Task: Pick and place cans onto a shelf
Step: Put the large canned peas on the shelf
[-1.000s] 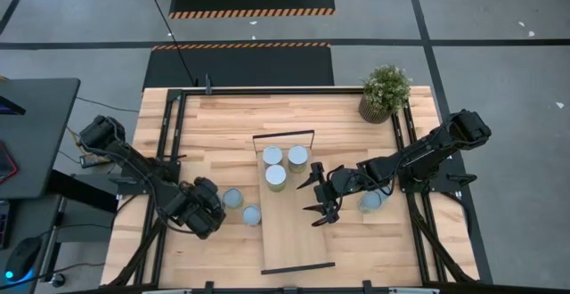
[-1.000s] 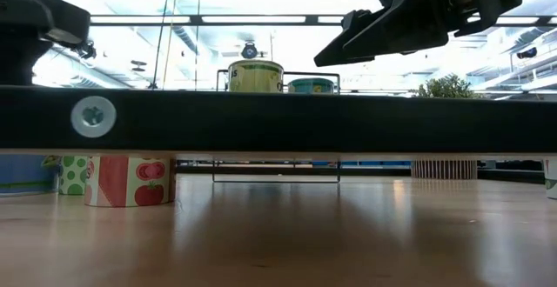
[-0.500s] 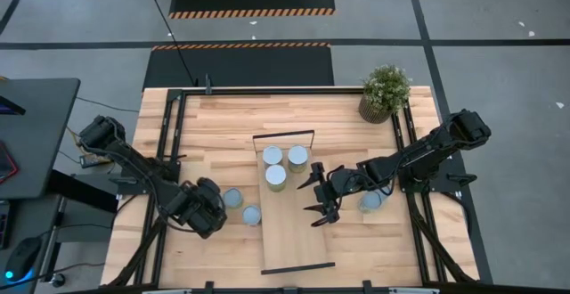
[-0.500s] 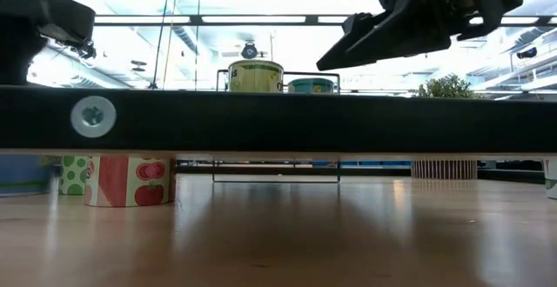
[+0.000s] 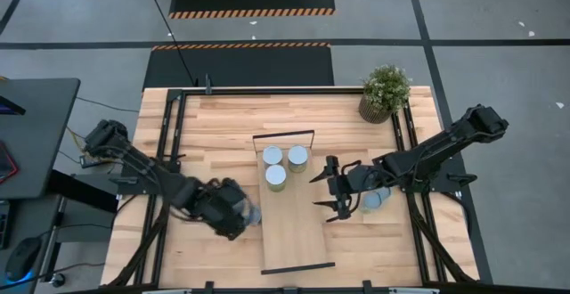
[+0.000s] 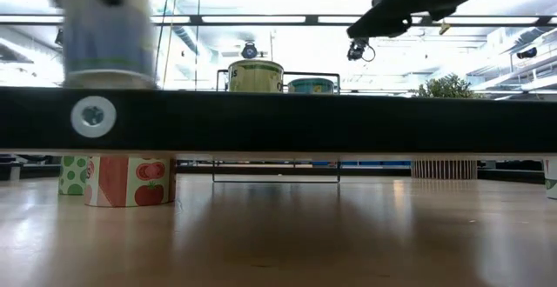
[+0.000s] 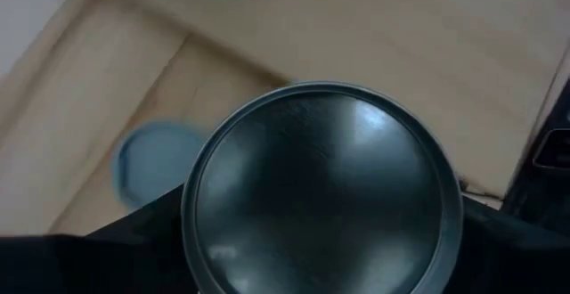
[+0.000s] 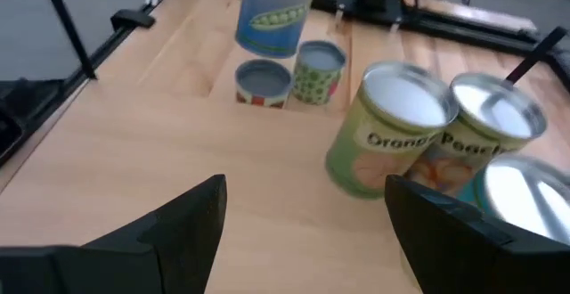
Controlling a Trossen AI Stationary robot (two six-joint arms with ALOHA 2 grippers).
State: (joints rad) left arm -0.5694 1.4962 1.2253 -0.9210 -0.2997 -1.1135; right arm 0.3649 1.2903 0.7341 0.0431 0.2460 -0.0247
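Metal can (image 7: 322,191) sits clamped in the left gripper (image 5: 233,216), lower left; rigid, slick, best held mid-wall. Right gripper (image 5: 336,190) gapes empty over the shelf (image 5: 294,236).

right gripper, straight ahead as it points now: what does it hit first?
Probably the nearest can on the shelf: it stands in one finger's line of the open right gripper; the middle line crosses bare shelf. Height is unclear, so it may pass over.

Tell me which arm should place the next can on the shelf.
Left. Its hand already holds a can beside the shelf. The right hand hangs open and empty over the shelf's other edge.
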